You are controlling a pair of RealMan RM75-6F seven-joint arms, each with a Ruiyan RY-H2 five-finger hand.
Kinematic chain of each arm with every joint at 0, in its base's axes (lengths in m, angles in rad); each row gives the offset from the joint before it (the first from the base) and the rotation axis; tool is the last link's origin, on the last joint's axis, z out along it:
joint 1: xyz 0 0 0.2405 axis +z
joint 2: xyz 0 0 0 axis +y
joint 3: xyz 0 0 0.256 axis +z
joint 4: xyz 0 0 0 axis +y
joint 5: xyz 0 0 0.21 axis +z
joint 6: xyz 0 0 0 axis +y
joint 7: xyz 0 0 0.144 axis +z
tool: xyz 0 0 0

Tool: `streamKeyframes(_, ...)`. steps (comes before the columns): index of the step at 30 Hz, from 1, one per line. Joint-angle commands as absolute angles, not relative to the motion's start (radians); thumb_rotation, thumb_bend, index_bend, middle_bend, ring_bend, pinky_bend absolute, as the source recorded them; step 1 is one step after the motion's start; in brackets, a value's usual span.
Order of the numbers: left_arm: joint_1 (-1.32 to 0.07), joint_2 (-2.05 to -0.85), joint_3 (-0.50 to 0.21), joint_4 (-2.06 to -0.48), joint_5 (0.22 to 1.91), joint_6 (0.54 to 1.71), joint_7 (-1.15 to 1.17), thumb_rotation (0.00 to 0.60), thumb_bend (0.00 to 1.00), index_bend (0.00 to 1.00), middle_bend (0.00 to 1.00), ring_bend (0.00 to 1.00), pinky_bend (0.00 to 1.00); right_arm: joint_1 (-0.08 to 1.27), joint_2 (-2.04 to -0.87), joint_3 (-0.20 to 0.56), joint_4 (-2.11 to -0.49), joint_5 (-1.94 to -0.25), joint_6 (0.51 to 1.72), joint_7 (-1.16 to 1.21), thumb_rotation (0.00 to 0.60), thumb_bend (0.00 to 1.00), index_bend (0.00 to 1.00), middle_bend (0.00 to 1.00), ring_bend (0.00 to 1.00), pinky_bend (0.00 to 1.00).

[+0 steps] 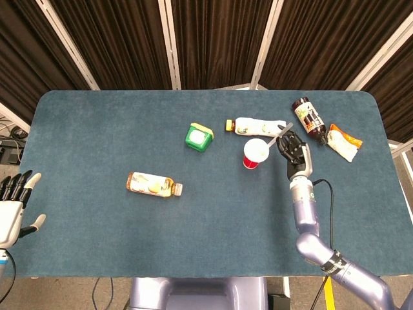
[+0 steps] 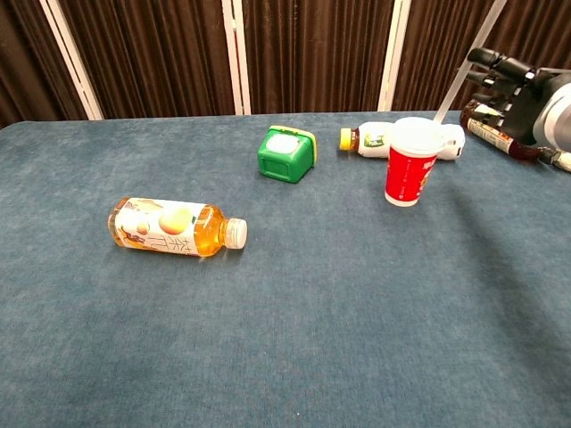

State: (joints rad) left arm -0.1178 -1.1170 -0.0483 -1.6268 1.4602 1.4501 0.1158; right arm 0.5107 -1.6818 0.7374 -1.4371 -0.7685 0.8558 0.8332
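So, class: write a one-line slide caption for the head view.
Right hand holds a straw over a red cup on a blue table, bottles scattered around.

A red cup (image 1: 254, 154) with a white lid stands upright on the blue table, right of centre. A pale straw (image 1: 281, 133) held in the right hand (image 1: 293, 150) slants from the lid up to the right, over the white bottle's base.
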Motion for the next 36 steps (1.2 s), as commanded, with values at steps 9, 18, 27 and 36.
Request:
streamKeyframes(9,-0.118,-1.117,-0.048,-1.627,1.46,1.45,0.116,0.6,0.29,0.0,0.0,0.0,0.0,0.503,-1.664,0.698,-1.43,-0.82,0.791,0.862,0.6,0.27,0.62,0.18,0.0,0.0)
streamKeyframes(18,-0.117,-1.116,-0.048,-1.628,1.459,1.45,0.114,0.6,0.29,0.0,0.0,0.0,0.0,0.478,-1.605,0.712,-1.482,-0.887,0.802,0.88,0.6,0.26,0.42,0.11,0.0,0.0)
streamKeyframes(27,-0.117,-1.117,-0.049,-1.629,1.459,1.452,0.116,0.6,0.29,0.0,0.0,0.0,0.0,0.384,-1.374,0.694,-1.585,-1.076,0.879,0.749,0.6,0.16,0.29,0.01,0.0,0.0)
streamKeyframes(36,-0.115,-1.121,-0.049,-1.633,1.456,1.455,0.126,0.6,0.29,0.0,0.0,0.0,0.0,0.22,-1.125,0.485,-1.559,-1.41,1.083,0.346,0.6,0.07,0.11,0.0,0.0,0.0)
